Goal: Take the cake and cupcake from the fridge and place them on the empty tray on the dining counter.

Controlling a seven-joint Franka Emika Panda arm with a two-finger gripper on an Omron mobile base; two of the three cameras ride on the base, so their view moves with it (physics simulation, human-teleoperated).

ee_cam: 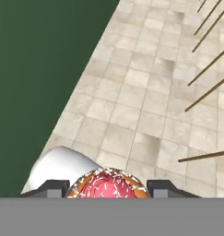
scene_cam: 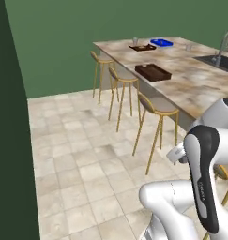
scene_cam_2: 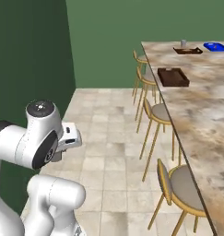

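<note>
The dark fingers [ee_cam: 109,189] grip the round cupcake [ee_cam: 108,185], its pink frosting sprinkled white; the rectangular brown wooden tray [scene_cam: 153,72] sits on the marbled bench [scene_cam: 190,79].

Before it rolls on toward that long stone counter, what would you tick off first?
1. Cupcake sits between the tool's two fingertips: ok.
2. Grip firm enough for the drive: cannot tell.
3. Dark brown tray on the dining counter looks empty: ok.
4. Tiled floor toward the counter free of obstacles: ok.
5. Stools line the counter edge in front of the tray, so reach may be awkward: not ok.
6. Cake already on the tray: not ok.
</note>
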